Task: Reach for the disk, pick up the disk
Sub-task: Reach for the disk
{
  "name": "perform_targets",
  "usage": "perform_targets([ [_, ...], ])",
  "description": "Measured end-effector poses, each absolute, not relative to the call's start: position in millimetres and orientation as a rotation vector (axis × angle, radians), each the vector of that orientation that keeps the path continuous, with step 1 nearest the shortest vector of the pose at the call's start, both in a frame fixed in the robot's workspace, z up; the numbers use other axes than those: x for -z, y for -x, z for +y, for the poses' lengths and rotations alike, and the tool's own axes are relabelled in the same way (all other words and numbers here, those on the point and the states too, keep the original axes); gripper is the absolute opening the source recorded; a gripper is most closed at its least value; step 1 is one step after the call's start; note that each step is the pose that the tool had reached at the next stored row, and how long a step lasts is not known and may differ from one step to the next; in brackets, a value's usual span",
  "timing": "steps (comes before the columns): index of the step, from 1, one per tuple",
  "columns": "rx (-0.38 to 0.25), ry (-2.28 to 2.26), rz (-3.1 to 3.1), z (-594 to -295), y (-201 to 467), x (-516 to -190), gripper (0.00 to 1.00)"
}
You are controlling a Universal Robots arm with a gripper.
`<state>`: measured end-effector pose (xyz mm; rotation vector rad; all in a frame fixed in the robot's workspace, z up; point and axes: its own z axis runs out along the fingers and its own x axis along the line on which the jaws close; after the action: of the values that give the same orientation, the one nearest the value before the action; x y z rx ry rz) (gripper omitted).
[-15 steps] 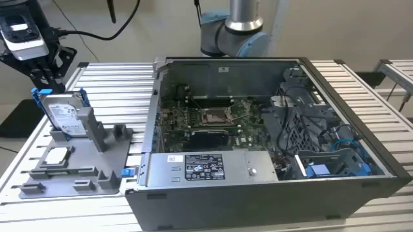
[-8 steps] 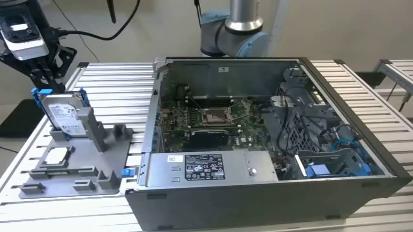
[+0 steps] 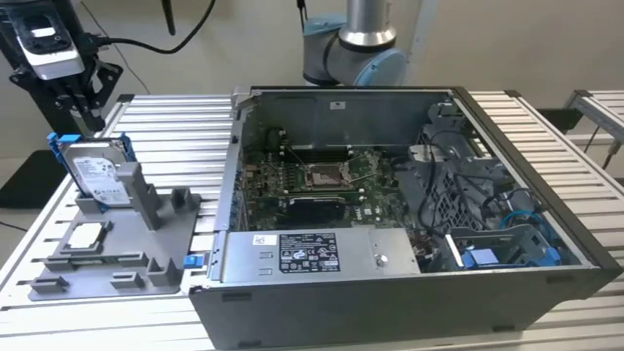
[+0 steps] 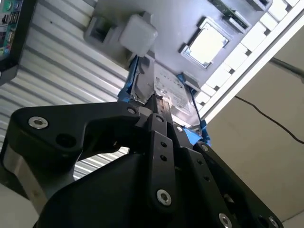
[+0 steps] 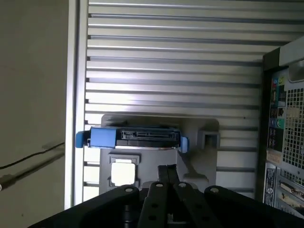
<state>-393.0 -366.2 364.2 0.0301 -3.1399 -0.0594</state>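
The disk point(image 3: 98, 174) stands on edge in a slot of the grey holder plate point(image 3: 107, 281) at the exterior view's left, silver with a white label and a blue frame. My gripper point(image 3: 93, 124) hangs just above the disk's top edge, fingers pressed together with nothing between them. In the first wrist view the disk point(image 5: 135, 137) appears edge-on beyond the shut fingertips point(image 5: 167, 172). In the second wrist view the fingers point(image 4: 159, 107) point at the labelled face of the disk point(image 4: 173, 92).
A small square silver chip point(image 3: 86, 235) lies in a recess of the holder plate, beside grey posts point(image 3: 146, 197). An open computer case point(image 3: 390, 219) takes up the middle and right of the slatted metal table point(image 3: 175, 117). A blue bracket point(image 3: 483, 257) sits inside the case.
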Motion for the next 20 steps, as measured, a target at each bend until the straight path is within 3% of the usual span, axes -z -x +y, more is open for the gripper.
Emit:
perform_targets([
  [10,0.057,-0.031,-3.140,-339,429,-361,0.00],
  [20,0.057,-0.035,-3.140,-353,452,-360,0.00],
])
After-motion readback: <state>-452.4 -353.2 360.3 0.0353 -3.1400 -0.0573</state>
